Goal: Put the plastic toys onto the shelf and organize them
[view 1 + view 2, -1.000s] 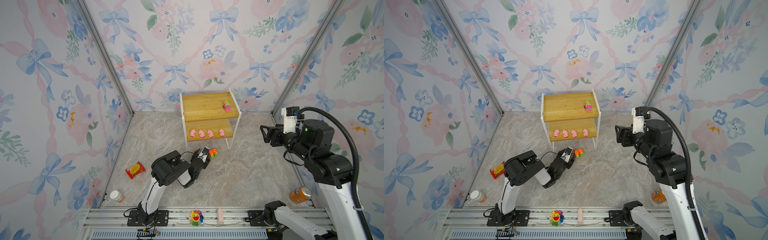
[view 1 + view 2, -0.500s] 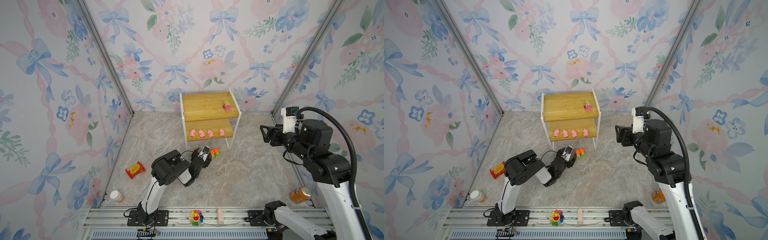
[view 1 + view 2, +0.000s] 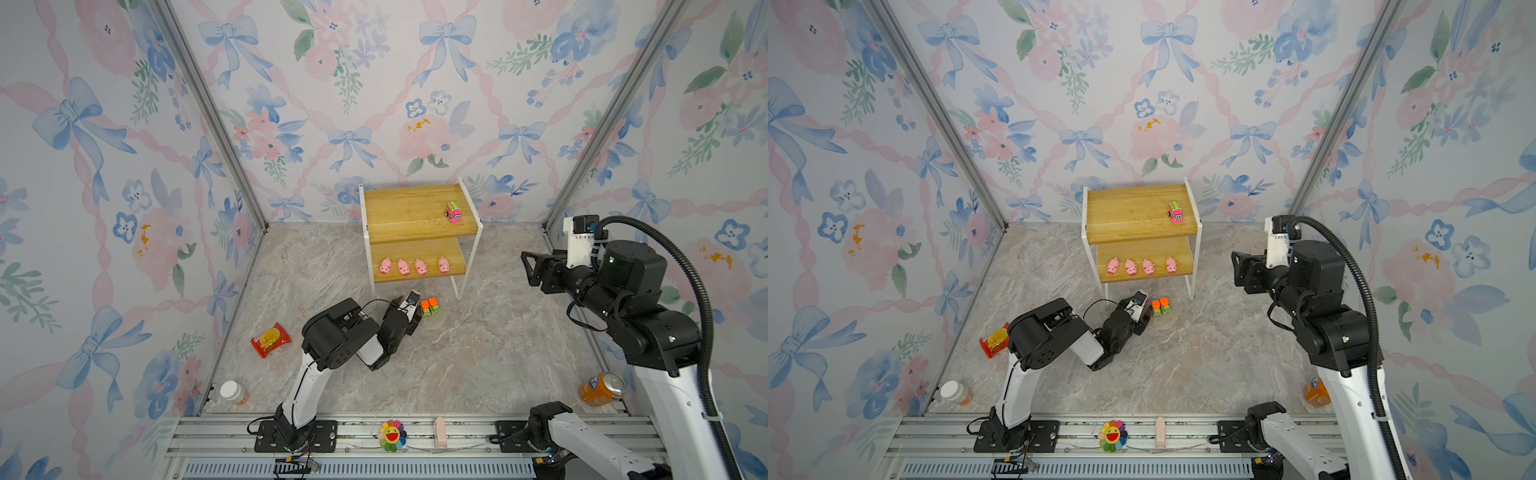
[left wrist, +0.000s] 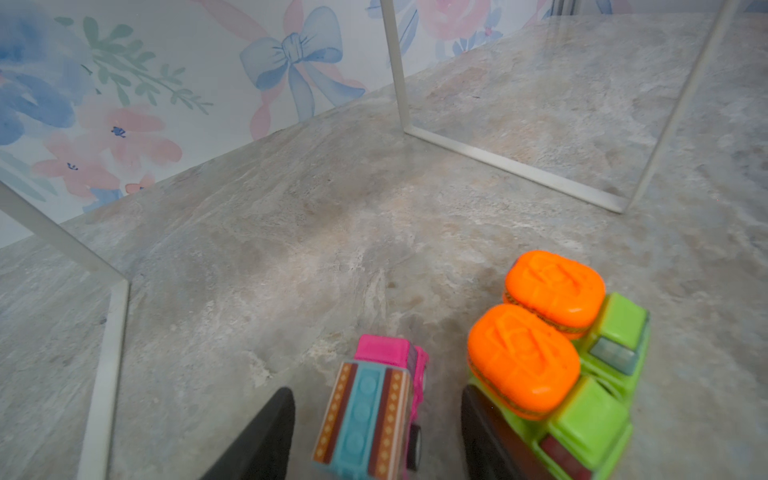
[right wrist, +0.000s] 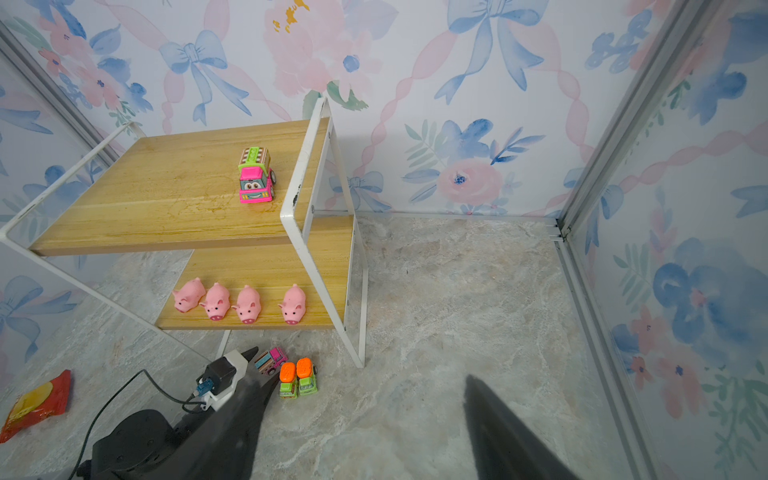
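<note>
My left gripper (image 4: pixel 376 392) sits half open, straddling the pink truck (image 4: pixel 365 415) on the tabletop (image 4: pixel 270 249) without gripping it yet — one finger crowds the green trucks (image 4: pixel 590 365), so I fear closing shoves them or pinches off-centre.

My arms are built alike: white tubular links between bulky black motor housings, each bolted to a black base plate (image 3: pixel 295 434). A thin black cable (image 5: pixel 143 371) runs along my left arm (image 3: pixel 332 338) to a white wrist camera block (image 5: pixel 226 372). A thick ribbed black hose (image 3: pixel 703 307) loops over my right arm (image 3: pixel 648 328), where small green lights (image 3: pixel 611 261) glow. My left hand (image 4: pixel 376 392) and right hand (image 5: pixel 370 380) end in tapered matte-black fingers (image 4: pixel 266 436).
</note>
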Motion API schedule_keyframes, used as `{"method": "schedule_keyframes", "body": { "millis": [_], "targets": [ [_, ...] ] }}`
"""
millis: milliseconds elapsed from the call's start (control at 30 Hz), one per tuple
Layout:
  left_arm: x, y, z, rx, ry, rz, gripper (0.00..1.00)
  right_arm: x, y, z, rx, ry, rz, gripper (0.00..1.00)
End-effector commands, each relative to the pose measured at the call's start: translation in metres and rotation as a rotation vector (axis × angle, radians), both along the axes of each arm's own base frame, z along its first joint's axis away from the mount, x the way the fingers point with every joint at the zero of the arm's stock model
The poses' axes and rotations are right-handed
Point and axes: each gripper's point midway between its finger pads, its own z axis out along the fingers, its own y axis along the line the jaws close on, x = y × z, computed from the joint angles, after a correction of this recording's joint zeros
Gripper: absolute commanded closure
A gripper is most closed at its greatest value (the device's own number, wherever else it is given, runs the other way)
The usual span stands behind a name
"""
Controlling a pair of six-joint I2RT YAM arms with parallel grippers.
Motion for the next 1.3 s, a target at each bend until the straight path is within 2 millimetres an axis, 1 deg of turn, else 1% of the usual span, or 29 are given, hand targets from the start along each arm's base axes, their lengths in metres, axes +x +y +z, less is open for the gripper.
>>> {"method": "schedule_keyframes", "body": {
  "millis": [0,33,67,533,667,800,967,1133,1200,1267],
  "targets": [
    [0.0,0.001,-0.01,0.029,0.031,-0.008,0.47,0.001,-0.002,0.0,-0.003,-0.011,-0.001,0.22],
    [0.0,0.001,-0.01,0.025,0.032,-0.012,0.55,0.0,-0.001,0.001,-0.002,-0.012,0.002,0.22],
    [0.0,0.001,-0.01,0.025,0.035,-0.016,0.61,0.0,-0.002,0.001,-0.002,-0.012,0.001,0.22],
    [-0.001,0.003,-0.01,0.013,0.045,-0.017,0.67,-0.002,-0.003,0.0,-0.001,-0.013,-0.004,0.21],
    [-0.005,0.003,-0.008,0.007,0.049,-0.034,0.68,-0.004,-0.004,0.0,0.002,-0.014,-0.006,0.21],
    [-0.011,0.009,-0.006,0.008,0.054,-0.031,0.7,-0.005,-0.004,-0.002,0.006,-0.006,-0.006,0.21],
    [-0.025,0.018,-0.008,0.004,0.082,-0.045,0.7,-0.005,-0.003,-0.005,0.015,0.005,-0.002,0.21],
    [-0.05,0.02,-0.008,0.024,0.094,-0.121,0.7,-0.005,0.001,-0.009,0.024,0.025,0.018,0.22],
    [-0.062,0.021,-0.007,0.035,0.1,-0.163,0.7,-0.006,0.007,-0.014,0.023,0.048,0.051,0.21],
    [-0.076,0.022,-0.006,0.037,0.113,-0.22,0.69,-0.008,0.018,-0.023,0.024,0.085,0.12,0.21]
  ]
}}
